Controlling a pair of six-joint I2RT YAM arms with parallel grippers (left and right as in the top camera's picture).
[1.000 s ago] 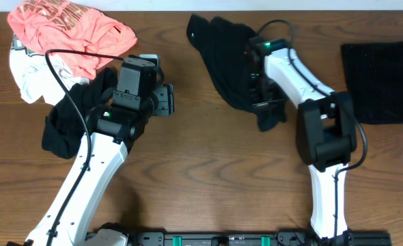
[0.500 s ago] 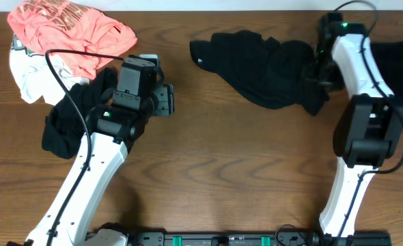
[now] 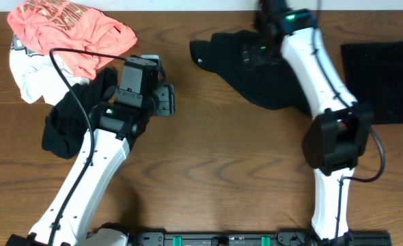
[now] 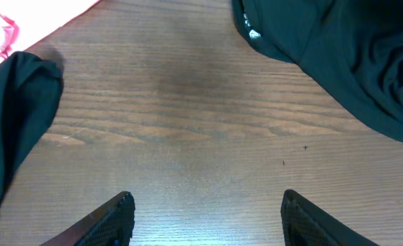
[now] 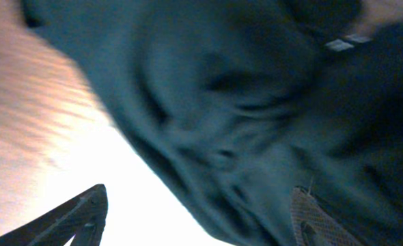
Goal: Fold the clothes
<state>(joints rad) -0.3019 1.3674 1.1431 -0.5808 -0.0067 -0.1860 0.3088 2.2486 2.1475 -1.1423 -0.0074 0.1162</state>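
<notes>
Brown wood-grain table [image 3: 215, 171]; pale strip [image 3: 188, 5] along far edge; black rail [image 3: 256, 239] at near edge.

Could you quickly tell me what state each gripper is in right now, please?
Left gripper: open, holding nothing, over the table.
Right gripper: open, jaws wide above the black garment, gripping nothing.

5 pieces of clothing lie on the table [image 3: 215, 171]. At the far left, the printed tee [image 3: 68, 27] lies on another garment [image 3: 25, 78], which sticks out at its near left. A bunched garment [image 3: 68, 126] touches that heap's near right side. The left gripper [image 3: 167, 101] is over bare table, between the bunched garment and the spread garment [image 3: 270, 85] at far centre. A flat piece [image 3: 382, 82] lies at the far right.
</notes>
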